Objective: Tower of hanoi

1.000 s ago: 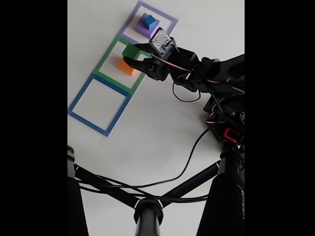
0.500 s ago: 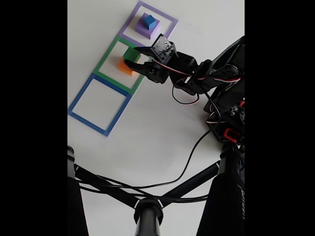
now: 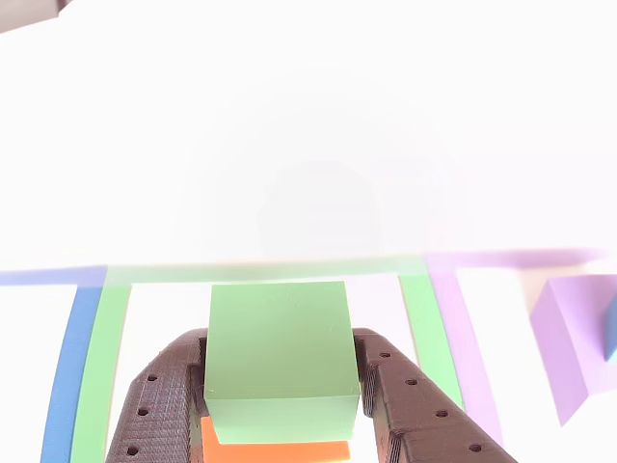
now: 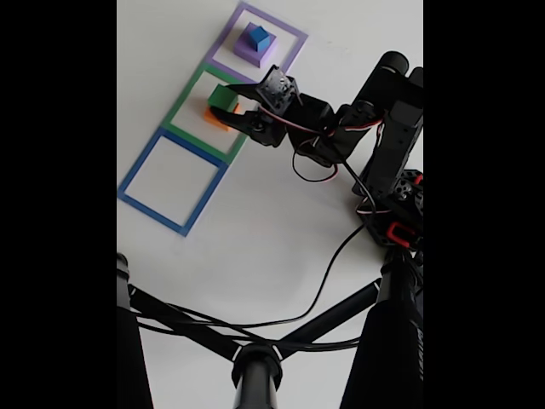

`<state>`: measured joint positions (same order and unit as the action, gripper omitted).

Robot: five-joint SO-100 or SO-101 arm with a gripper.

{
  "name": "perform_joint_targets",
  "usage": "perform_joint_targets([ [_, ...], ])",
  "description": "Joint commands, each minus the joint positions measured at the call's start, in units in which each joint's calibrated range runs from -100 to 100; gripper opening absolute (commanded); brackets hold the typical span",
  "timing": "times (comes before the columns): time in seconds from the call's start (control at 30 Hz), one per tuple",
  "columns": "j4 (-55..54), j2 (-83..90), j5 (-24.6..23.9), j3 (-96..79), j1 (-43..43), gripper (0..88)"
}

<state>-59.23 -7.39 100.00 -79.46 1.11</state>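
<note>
The gripper is closed on the green block, one dark finger flat against each side face. The block's front face points straight ahead of the fingers; it looks near-cubic, so no long axis governs the hold.

Landmark: the green tape square. In the fixed view the green block is within this outline, directly over the orange block. In the other view the orange block shows just beneath the green one; whether the two touch cannot be told.

Beyond the green tape square's far edge, the purple block with the blue cube on top sits inside the purple tape square. On the near side, the blue tape square holds nothing.

The surface is a plain white table, flat and brightly lit. A tripod and a cable lie nearer the camera, well apart from the squares.
</note>
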Motion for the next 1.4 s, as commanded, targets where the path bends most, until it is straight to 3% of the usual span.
perform_joint_targets([
  [0.0,-2.4,-0.6,0.0,1.8,-1.0,8.6],
  [0.87,-1.4,1.9,0.0,0.9,-1.0,24.6],
  [1.13,19.0,23.7,0.0,-2.4,1.1,21.9],
  [1.27,40.0,38.5,0.0,0.6,3.1,17.0],
  [1.37,57.6,46.3,0.0,6.9,4.4,7.4],
])
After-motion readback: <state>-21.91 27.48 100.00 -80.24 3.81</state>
